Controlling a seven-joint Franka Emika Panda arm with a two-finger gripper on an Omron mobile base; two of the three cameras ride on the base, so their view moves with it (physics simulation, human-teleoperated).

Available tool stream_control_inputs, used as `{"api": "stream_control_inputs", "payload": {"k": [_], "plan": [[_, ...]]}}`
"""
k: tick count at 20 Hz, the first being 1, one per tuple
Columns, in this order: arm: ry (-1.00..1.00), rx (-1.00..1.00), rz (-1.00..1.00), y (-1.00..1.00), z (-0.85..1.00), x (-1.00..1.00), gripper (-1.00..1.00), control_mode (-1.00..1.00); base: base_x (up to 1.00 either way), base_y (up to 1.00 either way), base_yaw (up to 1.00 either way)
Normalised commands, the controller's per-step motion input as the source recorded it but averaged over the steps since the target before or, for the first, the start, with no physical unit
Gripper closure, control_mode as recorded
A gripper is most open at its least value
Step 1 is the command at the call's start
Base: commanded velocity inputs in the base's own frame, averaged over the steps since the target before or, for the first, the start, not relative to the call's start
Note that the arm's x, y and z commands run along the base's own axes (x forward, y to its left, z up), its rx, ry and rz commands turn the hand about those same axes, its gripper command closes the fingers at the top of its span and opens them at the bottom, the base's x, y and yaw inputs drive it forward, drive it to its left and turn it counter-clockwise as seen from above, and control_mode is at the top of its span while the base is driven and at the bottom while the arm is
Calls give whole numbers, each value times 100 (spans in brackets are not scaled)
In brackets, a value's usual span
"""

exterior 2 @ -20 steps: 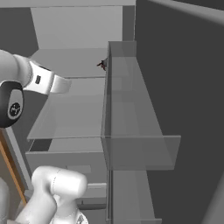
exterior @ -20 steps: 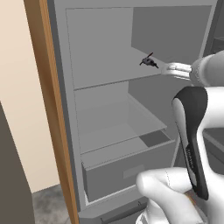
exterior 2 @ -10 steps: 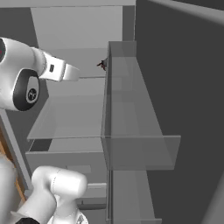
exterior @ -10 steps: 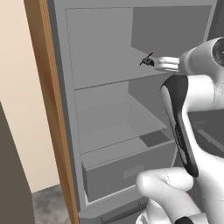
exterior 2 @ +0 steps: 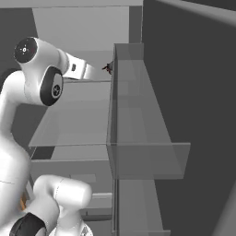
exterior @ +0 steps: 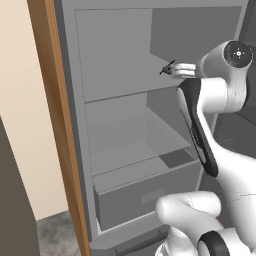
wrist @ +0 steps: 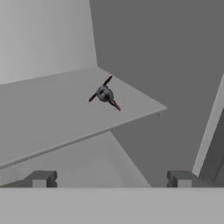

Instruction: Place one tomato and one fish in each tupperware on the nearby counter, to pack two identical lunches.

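Gripper (wrist: 111, 179) wide open, holding nothing; small dark object (wrist: 105, 94) on fridge shelf (wrist: 52, 113) ahead of the fingertips, well apart.

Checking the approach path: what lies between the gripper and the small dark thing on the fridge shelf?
Nothing: in the hand view, bare shelf separates the open gripper from the dark thing.

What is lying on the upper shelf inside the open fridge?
On the upper shelf lies one small dark object with thin spikes; what it is cannot be told. The open gripper points toward it. Part of the shelf is covered by the arm.
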Motion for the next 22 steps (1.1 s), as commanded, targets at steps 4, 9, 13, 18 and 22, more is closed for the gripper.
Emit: {"api": "stream_control_inputs", "payload": {"k": [4,9,13,18,22], "plan": [[8,0,0,-6,0,50,-100,-100,0,0,0],[0,-1,0,-7,-17,38,-100,-100,0,0,0],[1,-3,2,-3,-16,35,-100,-100,0,0,0],[3,-2,6,-7,-1,30,-100,-100,0,0,0],[3,-6,7,-2,-2,33,-100,-100,0,0,0]]}}
